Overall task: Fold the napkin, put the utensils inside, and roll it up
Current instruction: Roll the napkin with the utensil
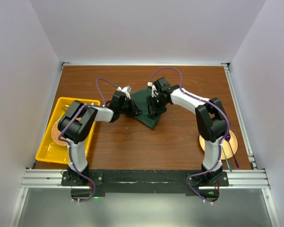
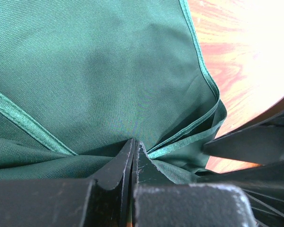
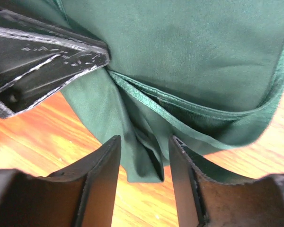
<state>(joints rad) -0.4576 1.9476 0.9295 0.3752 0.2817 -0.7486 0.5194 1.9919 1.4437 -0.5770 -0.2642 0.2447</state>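
Note:
The dark green napkin (image 1: pixel 149 109) lies bunched at the table's middle and is partly lifted between the two grippers. My left gripper (image 1: pixel 135 109) is shut on a gathered fold of the napkin (image 2: pixel 109 71), its fingertips (image 2: pixel 134 147) pressed together. My right gripper (image 1: pixel 154 111) is open, and a hanging corner of the napkin (image 3: pixel 142 156) sits between its fingers (image 3: pixel 104 175) without being pinched. The left gripper (image 3: pixel 47 56) shows at the upper left of the right wrist view. A thin dark stick-like utensil (image 1: pixel 233 155) lies across the plate at the right.
A yellow tray (image 1: pixel 43 151) with a round plate stands at the left edge. A tan plate (image 1: pixel 217 142) sits at the right beside the right arm's base, with a blue stick (image 1: pixel 227 164) by it. Wood table (image 1: pixel 146 146) in front of the napkin.

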